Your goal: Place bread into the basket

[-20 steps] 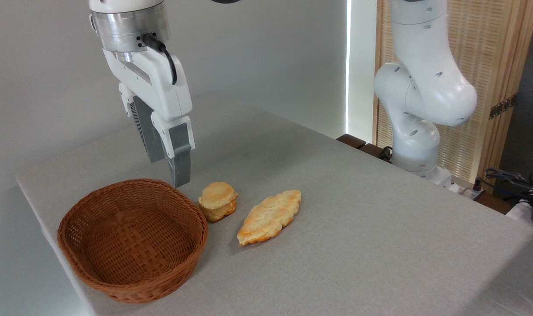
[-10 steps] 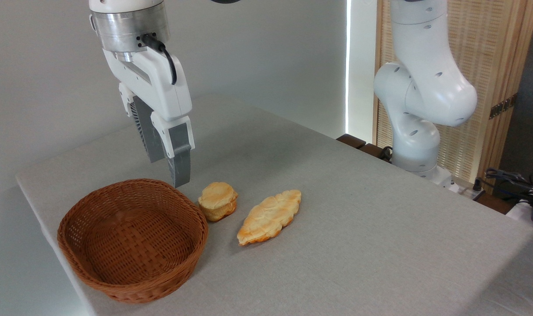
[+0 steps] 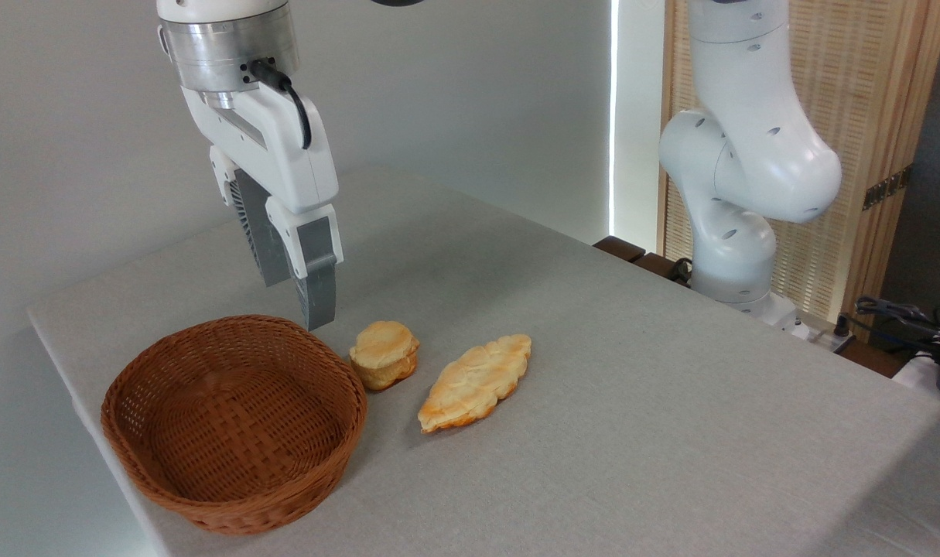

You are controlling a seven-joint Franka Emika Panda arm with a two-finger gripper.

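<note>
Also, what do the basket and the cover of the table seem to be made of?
The basket looks like woven wicker, reddish-brown with a slight sheen: crossing strands show in its floor and rim. The table cover seems to be a matte grey fabric; a fine weave texture shows, though the exact fibre cannot be told.

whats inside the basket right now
Nothing: the basket shows only its bare woven floor and far inner wall. The near wall's inner face is hidden by the rim. The bun sits on the table outside, just right of it.
</note>
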